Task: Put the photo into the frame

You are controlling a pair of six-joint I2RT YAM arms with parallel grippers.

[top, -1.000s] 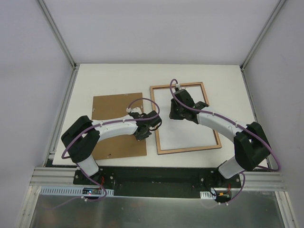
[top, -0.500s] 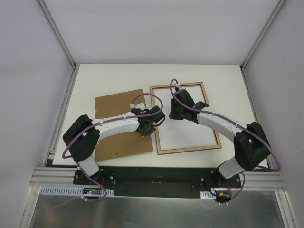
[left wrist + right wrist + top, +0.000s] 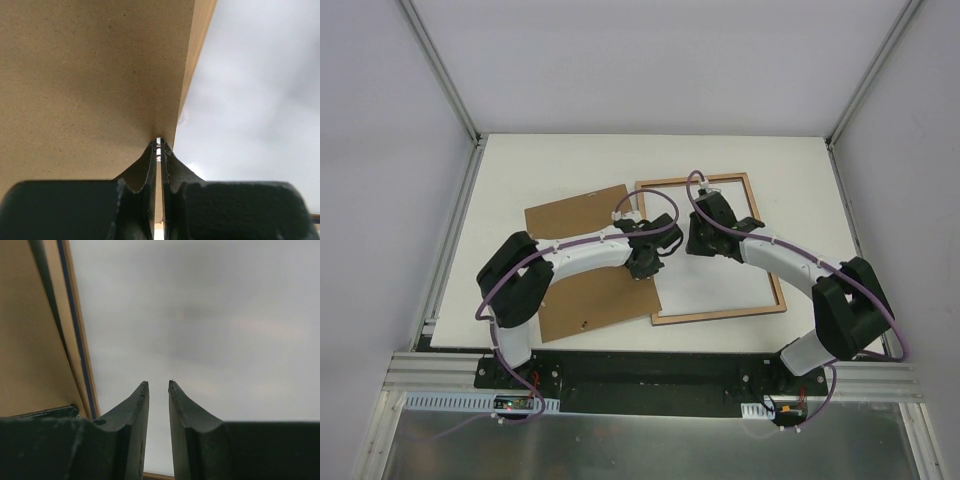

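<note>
White tabletop [image 3: 570, 160] in a white-walled booth with aluminium rails. As far as we can tell, the photo [image 3: 720, 280] is the pale sheet lying flat inside the frame [image 3: 720, 315], centre-right on the tabletop. No print shows, so it is either face down or we are misreading bare surface through the pane. The frame lies back up with thin wood-coloured rails, and a navy strip shows on its edge in the right wrist view. The right fingers [image 3: 135, 405] stand slightly parted with nothing between them, tips low over that sheet; whether they touch it we cannot tell. The brown backing board [image 3: 570, 215] lies tilted just left, its near right corner lapping over the frame's left rail. The left fingers [image 3: 172, 167] are pinched closed on its right edge. We judge the step in hand is bringing the board over to close the back. To do it well, hold the pinch at the very edge and lift slightly so the board clears the rail. Square it to the opening before lowering, and pull the right fingers out only once the sheet is covered. Board: thin, stiff, matte speckled fibreboard with sharp corners. Sheet: smooth, limp, likely to shift. Frame: light, rigid, rectangular.
</note>
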